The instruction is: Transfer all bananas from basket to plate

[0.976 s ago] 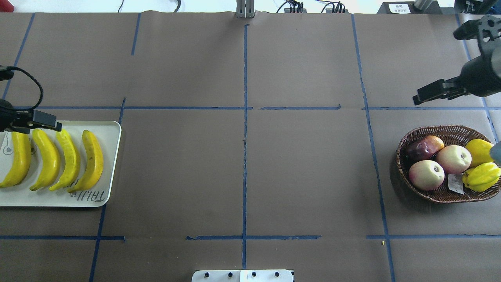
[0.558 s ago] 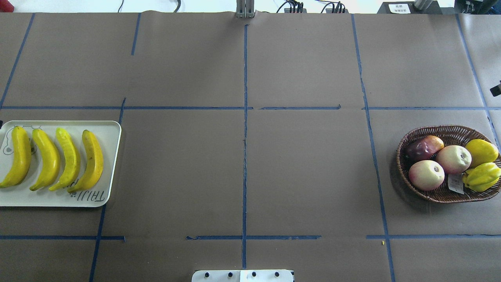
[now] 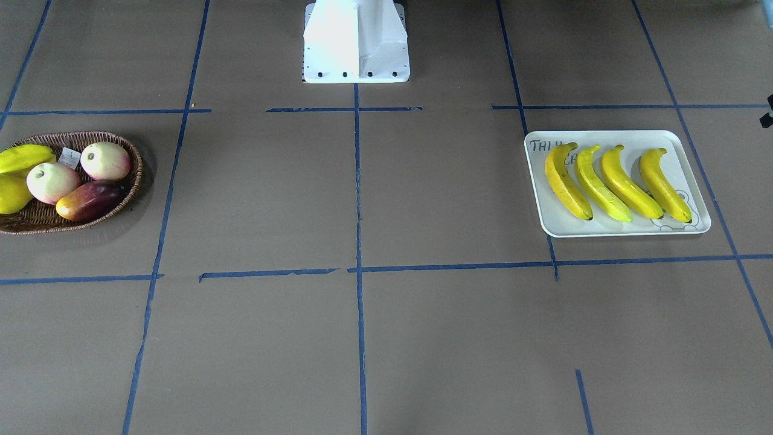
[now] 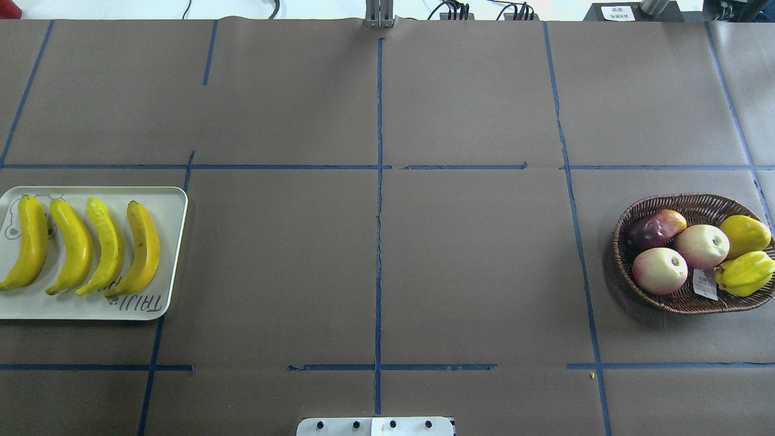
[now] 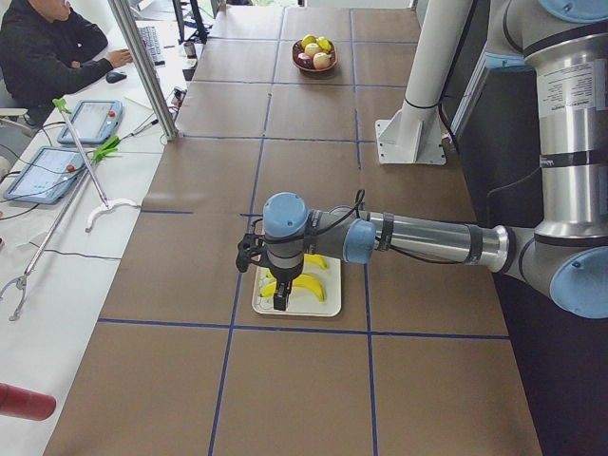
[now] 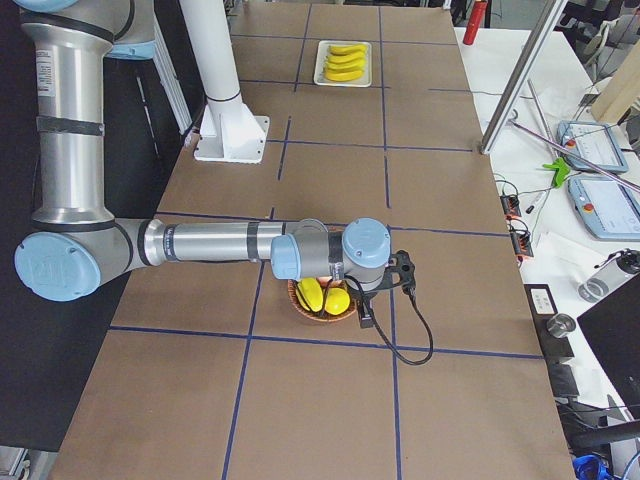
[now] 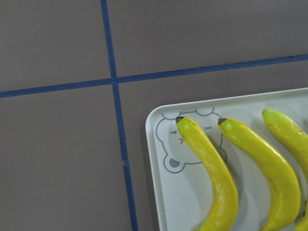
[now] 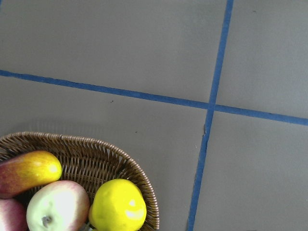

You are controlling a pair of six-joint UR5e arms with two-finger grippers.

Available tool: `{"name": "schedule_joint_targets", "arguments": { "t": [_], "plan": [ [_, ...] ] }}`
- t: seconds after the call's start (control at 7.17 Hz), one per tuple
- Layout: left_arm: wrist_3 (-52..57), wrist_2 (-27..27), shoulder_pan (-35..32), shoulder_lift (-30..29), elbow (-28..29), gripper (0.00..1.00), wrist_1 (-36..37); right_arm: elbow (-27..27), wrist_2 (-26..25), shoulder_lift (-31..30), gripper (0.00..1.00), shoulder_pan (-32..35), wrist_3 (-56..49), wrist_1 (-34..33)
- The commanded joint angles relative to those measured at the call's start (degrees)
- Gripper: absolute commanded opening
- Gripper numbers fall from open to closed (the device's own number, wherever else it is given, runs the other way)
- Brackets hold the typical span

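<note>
Four bananas (image 4: 72,245) lie side by side on the white plate (image 4: 172,260) at the table's left; they also show in the front view (image 3: 604,181) and the left wrist view (image 7: 211,168). The wicker basket (image 4: 696,200) at the right holds no banana. In the exterior left view my left gripper (image 5: 280,302) hangs over the plate's (image 5: 331,306) outer end. In the exterior right view my right gripper (image 6: 365,318) hangs by the basket's (image 6: 320,316) outer edge. I cannot tell if either is open or shut.
The basket holds two apples (image 4: 660,270), a red-yellow mango (image 4: 657,227), a stubby yellow fruit (image 4: 745,235) and a starfruit (image 4: 746,272). The robot's white base (image 3: 356,42) stands at mid-table. A seated operator (image 5: 47,47) and tablets are beyond the table in the exterior left view.
Both grippers have left the overhead view: the left one drew back off the left edge from over the plate, the right one off the right edge. The bananas and basket have not moved.
</note>
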Motion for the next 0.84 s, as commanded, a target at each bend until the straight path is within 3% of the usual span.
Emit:
{"name": "schedule_joint_targets", "arguments": {
  "t": [0.0,0.7],
  "plan": [
    [4.4,-1.79,-2.07,0.08,4.99,1.0,1.36,-3.0,0.05,-0.04,1.0,0.11,0.07,-0.04],
    [6.25,-3.56,-4.72,-0.54,6.14,1.0,1.27,-4.67,0.14,0.23,1.0,0.38,0.25,-0.13]
  ]
}}
